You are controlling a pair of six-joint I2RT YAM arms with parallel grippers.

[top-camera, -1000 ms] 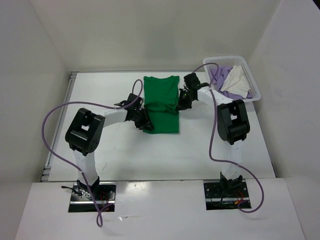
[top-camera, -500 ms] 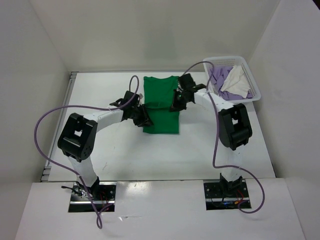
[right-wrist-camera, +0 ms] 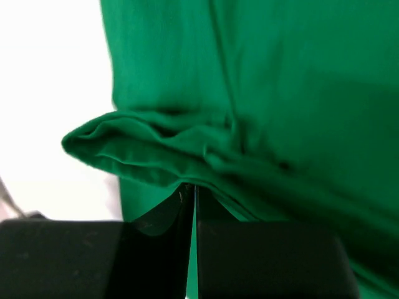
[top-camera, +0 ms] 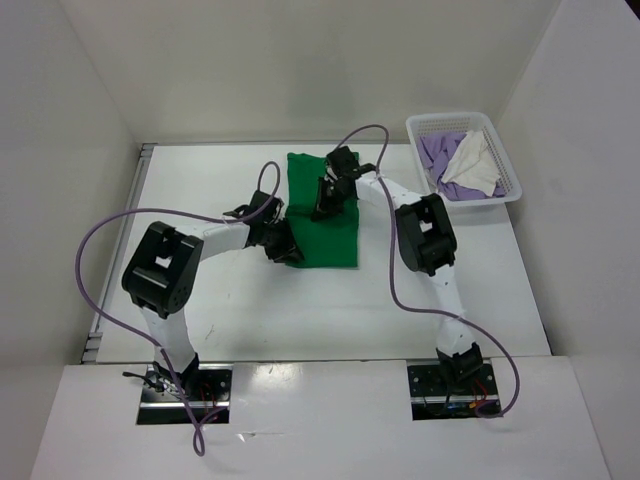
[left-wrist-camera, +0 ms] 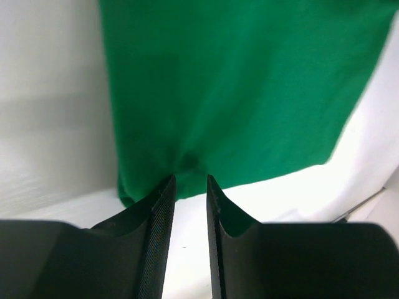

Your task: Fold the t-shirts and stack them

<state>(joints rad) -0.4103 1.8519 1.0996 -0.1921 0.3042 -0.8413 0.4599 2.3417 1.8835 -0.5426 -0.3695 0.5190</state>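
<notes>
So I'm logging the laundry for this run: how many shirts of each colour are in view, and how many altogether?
Green t-shirt: 1, on the table
Lavender t-shirt: 1, in the white mesh basket
Cream-white t-shirt: 1, in the same basket
Total: 3

Right fingers (right-wrist-camera: 149, 255) farther left over t-shirt (top-camera: 335, 245)
</notes>
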